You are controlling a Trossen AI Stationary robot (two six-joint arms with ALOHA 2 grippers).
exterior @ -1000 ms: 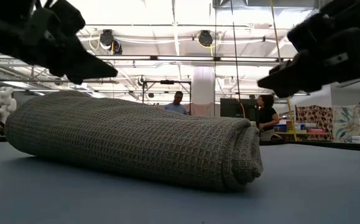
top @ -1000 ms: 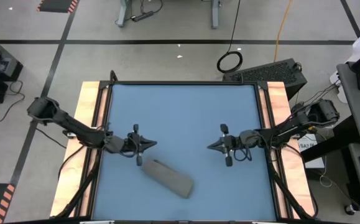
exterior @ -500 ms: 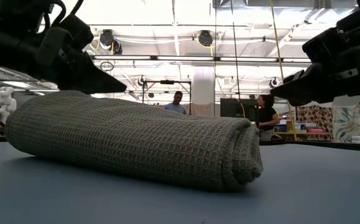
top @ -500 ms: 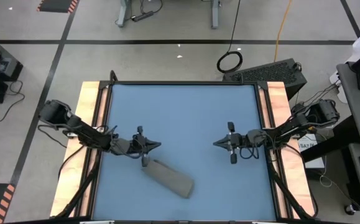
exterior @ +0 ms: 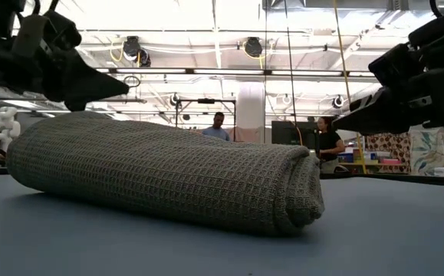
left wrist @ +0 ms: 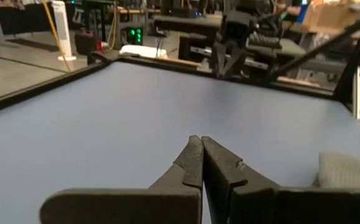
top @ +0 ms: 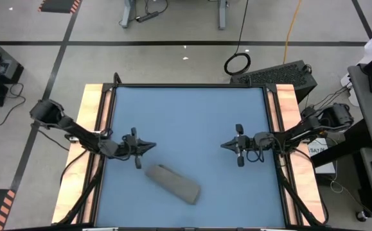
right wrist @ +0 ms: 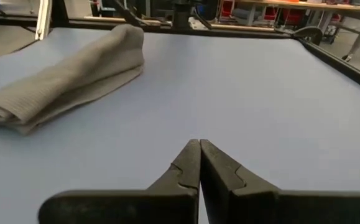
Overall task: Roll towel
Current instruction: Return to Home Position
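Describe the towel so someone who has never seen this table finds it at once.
Start at the blue table with wooden side strips. Near its bottom edge in the high view, left of centre, lies the towel, slanted. It is a grey waffle-textured roll, the only soft thing; the left gripper and right gripper are dark, shut and apart from it.

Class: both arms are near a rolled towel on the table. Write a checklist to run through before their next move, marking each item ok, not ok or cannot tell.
1. The towel is rolled into one bundle: ok, it lies as a roll on the table.
2. The left gripper is clear of the towel: ok, shut, empty, apart from it.
3. The right gripper is clear: ok, shut, empty, over bare table.
4. The roll is away from the table edges: ok.
5. The roll's loose edge is tucked under: cannot tell.
6. The people are out of reach: ok, two are far behind the table.
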